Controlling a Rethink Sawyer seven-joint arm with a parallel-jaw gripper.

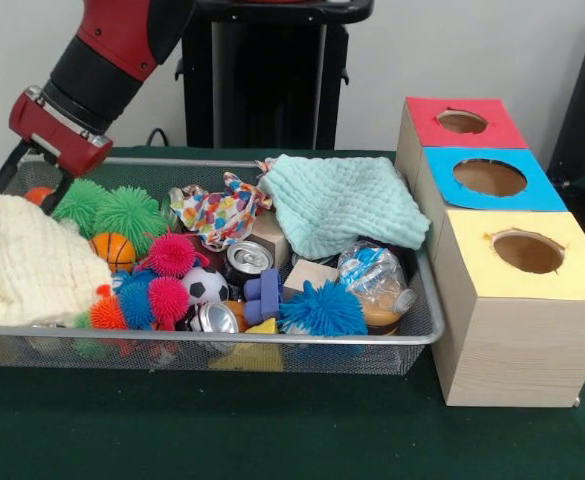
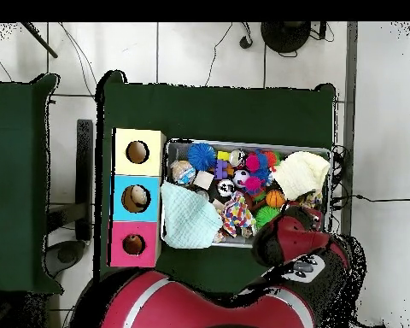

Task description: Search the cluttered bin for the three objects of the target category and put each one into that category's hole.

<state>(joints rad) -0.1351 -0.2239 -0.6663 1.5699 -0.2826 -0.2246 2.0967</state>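
Gripper point(image 1: 30, 178): low over the wire mesh bin's point(image 1: 272, 336) far left corner; fingers apart, empty.
Spiky rubber balls point(image 1: 122, 212): in the bin.
Three-holed wooden box point(image 1: 517, 300): right of the bin.

A table point(image 1: 272, 430) covered in dark green cloth carries two things. A wire mesh bin point(image 1: 412, 335) heaped with clutter sits toward nine o'clock in the front view. Touching its three o'clock side stands a wooden box point(image 1: 517, 340) whose top has red, blue and yellow panels, each with a round hole.
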